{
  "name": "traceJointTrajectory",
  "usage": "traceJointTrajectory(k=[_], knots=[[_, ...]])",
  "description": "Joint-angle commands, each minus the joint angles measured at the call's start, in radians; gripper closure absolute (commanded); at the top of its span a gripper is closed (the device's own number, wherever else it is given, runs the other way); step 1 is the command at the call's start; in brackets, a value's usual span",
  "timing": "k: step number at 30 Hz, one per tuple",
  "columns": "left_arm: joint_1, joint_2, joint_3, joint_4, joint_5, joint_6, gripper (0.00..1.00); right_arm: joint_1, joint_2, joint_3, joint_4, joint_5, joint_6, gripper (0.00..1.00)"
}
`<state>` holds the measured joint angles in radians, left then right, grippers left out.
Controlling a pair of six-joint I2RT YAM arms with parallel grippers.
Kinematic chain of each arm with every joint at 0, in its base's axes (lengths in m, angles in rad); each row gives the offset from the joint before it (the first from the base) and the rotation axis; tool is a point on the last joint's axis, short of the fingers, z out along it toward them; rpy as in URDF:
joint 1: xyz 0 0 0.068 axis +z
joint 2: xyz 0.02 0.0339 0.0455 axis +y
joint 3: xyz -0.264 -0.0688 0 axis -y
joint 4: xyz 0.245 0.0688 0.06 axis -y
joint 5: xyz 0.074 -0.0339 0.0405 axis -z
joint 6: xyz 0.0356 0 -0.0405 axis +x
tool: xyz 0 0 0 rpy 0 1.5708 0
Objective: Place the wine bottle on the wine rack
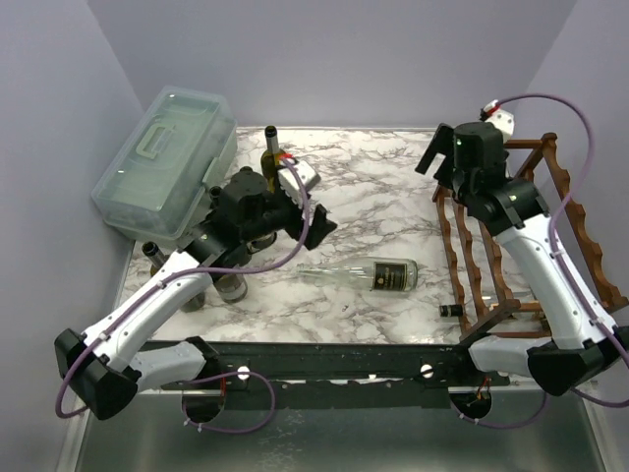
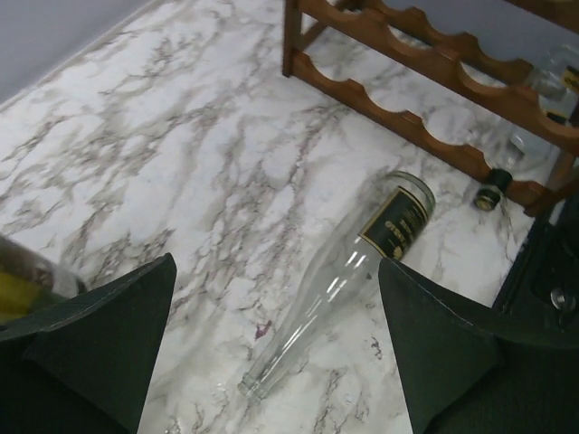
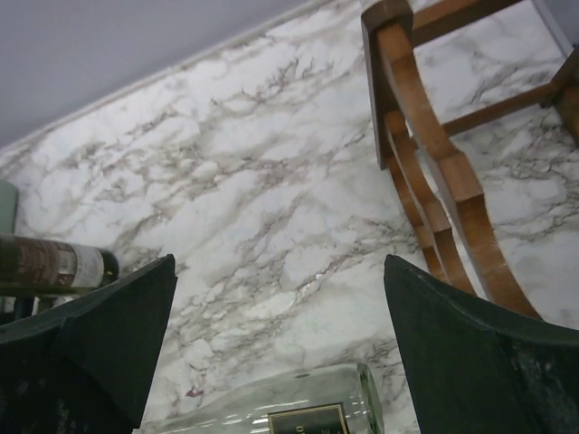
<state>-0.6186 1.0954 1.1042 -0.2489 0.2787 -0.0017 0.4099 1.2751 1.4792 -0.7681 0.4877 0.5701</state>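
A clear wine bottle (image 1: pixel 346 272) with a black label lies on its side in the middle of the marble table, neck pointing left. My left gripper (image 1: pixel 309 202) hovers open just behind its neck. In the left wrist view the wine bottle (image 2: pixel 330 285) runs between the spread fingers (image 2: pixel 99 344), untouched. The reddish-brown wine rack (image 1: pixel 478 258) stands at the right. My right gripper (image 1: pixel 438 169) is open above the rack's far left corner, holding nothing. In the right wrist view the wine bottle (image 3: pixel 298 411) is at the bottom edge and the wine rack (image 3: pixel 434 154) at the upper right.
A translucent lidded plastic box (image 1: pixel 167 162) sits at the back left. An olive bottle (image 1: pixel 269 157) stands upright behind my left gripper, and dark bottles (image 1: pixel 152 251) stand under the left arm. Another bottle's black cap (image 1: pixel 450 311) pokes from the rack's bottom tier.
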Motion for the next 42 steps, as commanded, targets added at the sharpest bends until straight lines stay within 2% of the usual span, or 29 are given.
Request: traceJointTrajectory(k=[1,4,11,15,20,33,42], knots=[[-0.138,0.097,-0.028,0.005,-0.031,0.134,0.05,-0.011,-0.074,0.051,0.024,0.111,-0.08,0.0],[-0.211,0.211,-0.018,0.003,-0.053,0.165,0.06,-0.015,-0.111,0.052,0.036,0.139,-0.09,0.0],[-0.299,0.464,0.059,0.006,-0.076,0.199,0.04,-0.016,-0.166,0.047,0.047,0.21,-0.158,0.0],[-0.334,0.546,0.1,0.013,-0.042,0.233,0.02,-0.016,-0.219,0.002,0.075,0.143,-0.19,0.0],[-0.372,0.628,0.128,0.035,-0.022,0.271,0.01,-0.016,-0.304,-0.044,0.138,0.033,-0.235,0.0],[-0.4,0.794,0.181,0.114,-0.053,0.293,0.02,-0.016,-0.46,-0.074,0.148,-0.017,-0.254,0.0],[-0.435,0.836,0.114,0.226,-0.152,0.331,0.12,-0.016,-0.505,-0.077,0.125,0.013,-0.313,0.0]])
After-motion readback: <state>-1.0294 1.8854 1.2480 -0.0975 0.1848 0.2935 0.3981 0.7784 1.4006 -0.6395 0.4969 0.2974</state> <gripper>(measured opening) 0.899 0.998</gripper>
